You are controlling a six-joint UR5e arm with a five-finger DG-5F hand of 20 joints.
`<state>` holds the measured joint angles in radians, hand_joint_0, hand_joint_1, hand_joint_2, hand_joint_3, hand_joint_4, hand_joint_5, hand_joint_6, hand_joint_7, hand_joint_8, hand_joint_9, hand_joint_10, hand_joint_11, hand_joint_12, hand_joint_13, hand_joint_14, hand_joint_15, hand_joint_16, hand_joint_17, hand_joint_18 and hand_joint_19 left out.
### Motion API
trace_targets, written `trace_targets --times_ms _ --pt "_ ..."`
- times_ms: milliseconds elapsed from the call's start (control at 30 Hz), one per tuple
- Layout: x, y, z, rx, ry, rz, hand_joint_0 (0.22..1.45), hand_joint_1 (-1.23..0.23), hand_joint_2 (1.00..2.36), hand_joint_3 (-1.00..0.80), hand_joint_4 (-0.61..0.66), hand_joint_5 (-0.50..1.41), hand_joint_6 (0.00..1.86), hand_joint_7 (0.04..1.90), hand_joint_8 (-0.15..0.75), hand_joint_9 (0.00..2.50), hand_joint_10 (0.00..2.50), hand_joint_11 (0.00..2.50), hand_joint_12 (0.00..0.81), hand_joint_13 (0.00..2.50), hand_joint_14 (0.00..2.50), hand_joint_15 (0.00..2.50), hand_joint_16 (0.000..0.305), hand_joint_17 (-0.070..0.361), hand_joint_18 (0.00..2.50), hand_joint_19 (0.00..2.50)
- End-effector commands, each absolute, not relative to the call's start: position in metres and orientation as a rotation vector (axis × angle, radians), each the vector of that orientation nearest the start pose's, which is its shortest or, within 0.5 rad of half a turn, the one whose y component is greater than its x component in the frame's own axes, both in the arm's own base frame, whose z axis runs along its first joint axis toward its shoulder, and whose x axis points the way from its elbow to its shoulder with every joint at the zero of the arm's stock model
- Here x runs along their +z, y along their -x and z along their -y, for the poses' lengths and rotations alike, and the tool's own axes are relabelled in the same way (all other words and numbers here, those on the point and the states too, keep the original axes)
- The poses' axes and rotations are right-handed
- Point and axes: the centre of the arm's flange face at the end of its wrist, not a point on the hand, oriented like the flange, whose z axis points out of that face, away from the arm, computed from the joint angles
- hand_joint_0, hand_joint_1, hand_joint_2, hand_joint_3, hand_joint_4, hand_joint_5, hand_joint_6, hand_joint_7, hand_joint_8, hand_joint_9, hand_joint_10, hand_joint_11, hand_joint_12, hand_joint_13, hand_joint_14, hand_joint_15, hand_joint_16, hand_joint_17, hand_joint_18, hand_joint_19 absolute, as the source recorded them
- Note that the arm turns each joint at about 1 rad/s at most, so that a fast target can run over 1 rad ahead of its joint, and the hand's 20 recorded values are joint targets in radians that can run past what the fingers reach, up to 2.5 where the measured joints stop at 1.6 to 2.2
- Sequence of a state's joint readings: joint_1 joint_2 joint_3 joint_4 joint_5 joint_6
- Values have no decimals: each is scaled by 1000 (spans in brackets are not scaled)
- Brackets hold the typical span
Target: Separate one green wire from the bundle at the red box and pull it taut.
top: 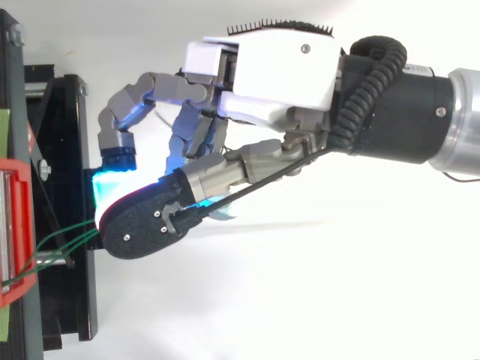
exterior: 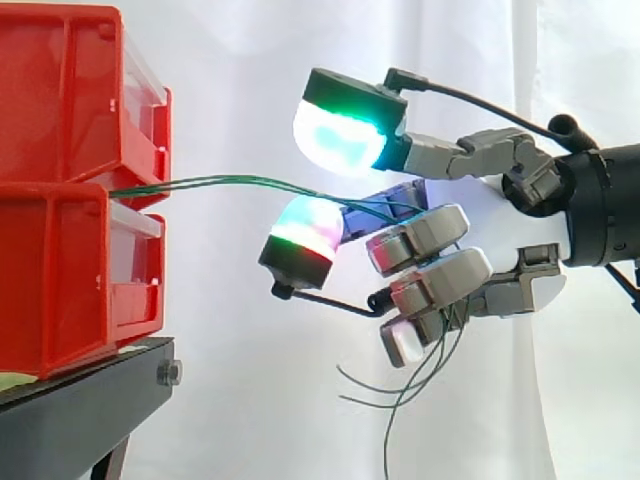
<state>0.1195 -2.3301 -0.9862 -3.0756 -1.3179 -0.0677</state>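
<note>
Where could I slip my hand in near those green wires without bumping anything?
Free: the gap above the wires, between the upper bin and the hand; also below them, bordered by the lower bin, the stand and the hand. Crowded: between the fingers, where the wires run, and under the hand, where loose ends dangle.

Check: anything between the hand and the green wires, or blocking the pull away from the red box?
Nothing visible. The thin green wires run free through open air from the stacked red plastic bins into the hand, whose fingers curl round them.
</note>
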Motion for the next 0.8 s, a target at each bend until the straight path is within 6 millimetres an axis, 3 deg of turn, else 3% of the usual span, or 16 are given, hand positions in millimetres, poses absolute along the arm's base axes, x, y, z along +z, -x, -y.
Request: trace_targets --times_ms 0,133,267,467,600,767 --pt "292 -777 66 993 -1283 -1235 485 -642 1000 -500 207 -208 882 982 323 1202 565 1591 373 1547 11 1641 64 145 1125 620" --pt "293 -777 65 995 -1281 -1235 488 -679 1000 -500 206 -211 876 975 325 1171 667 1537 369 1538 124 1600 64 144 1129 628" --pt "293 -777 66 997 -1285 -1231 562 -738 1000 -500 177 -213 871 1004 295 1167 579 1625 343 1527 69 1658 59 134 1091 654" --pt "293 -777 71 995 -1289 -1224 620 -772 1018 -270 130 -211 886 1048 291 1166 582 1649 342 1531 44 1695 58 130 1079 652" --pt "295 -777 72 998 -1286 -1223 629 -786 1020 -230 137 -214 893 1042 291 1141 617 1632 342 1523 12 1713 58 130 1074 641" --pt "294 -777 74 996 -1288 -1223 569 -755 1000 -499 170 -214 894 999 298 1138 641 1607 349 1520 21 1698 58 131 1071 645"
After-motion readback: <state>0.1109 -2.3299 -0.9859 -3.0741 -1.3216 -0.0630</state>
